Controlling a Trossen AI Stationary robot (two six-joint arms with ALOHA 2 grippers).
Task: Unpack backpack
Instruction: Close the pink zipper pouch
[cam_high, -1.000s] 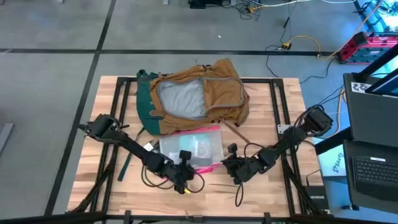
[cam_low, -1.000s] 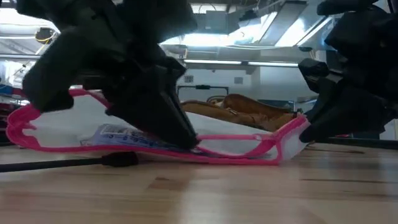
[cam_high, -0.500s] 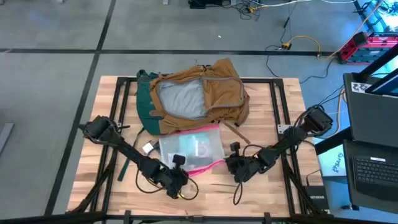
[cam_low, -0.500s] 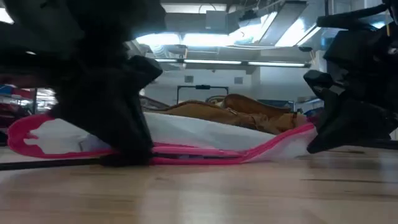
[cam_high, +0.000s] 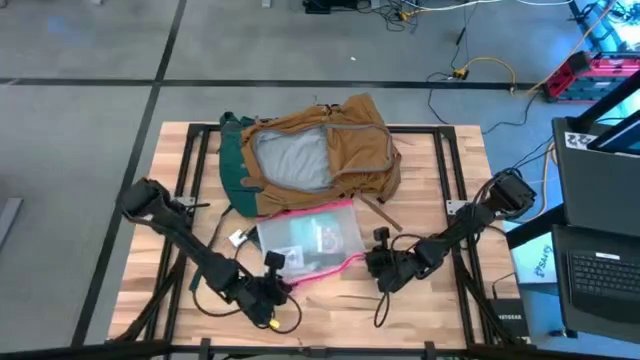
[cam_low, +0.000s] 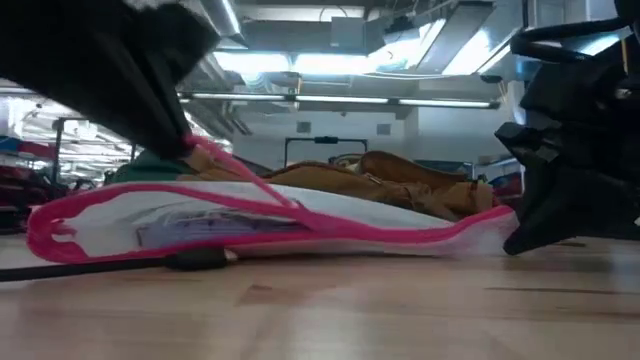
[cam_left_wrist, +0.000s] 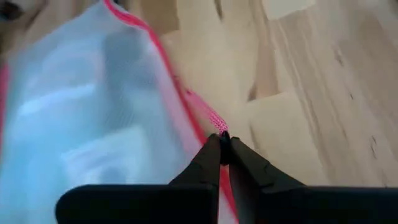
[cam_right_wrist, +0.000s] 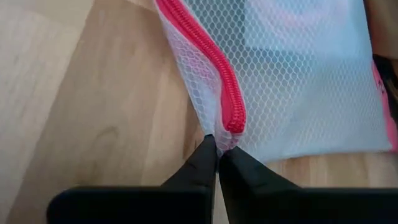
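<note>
Across the upper middle of your overhead frame lies the backpack (cam_high: 315, 155), a big slumped sack of soft tan-brown cloth with a dark green panel on its left side and grey lining showing through its gaping top. It rests on the wooden table (cam_high: 440, 170), a pale plank top crossed by dark frame bars.

Just below the backpack, and touching its lower edge, you have the pouch (cam_high: 308, 240): a flat, clear mesh rectangle edged in a bright pink zip, with printed packets visible inside. From table height it spreads low and wide across the frame, with the backpack's brown folds humped behind it.

Your left gripper (cam_high: 273, 290) sits at the pouch's lower left corner, its fingers pinched together on the end of the pink zip-pull cord; the wrist camera shows the tips closed on that pull. Your right gripper (cam_high: 378, 262) is at the lower right corner, its fingers also closed tight, nipping the white mesh just beside the zip. A loose dark cable curls on the planks beneath each gripper.
</note>
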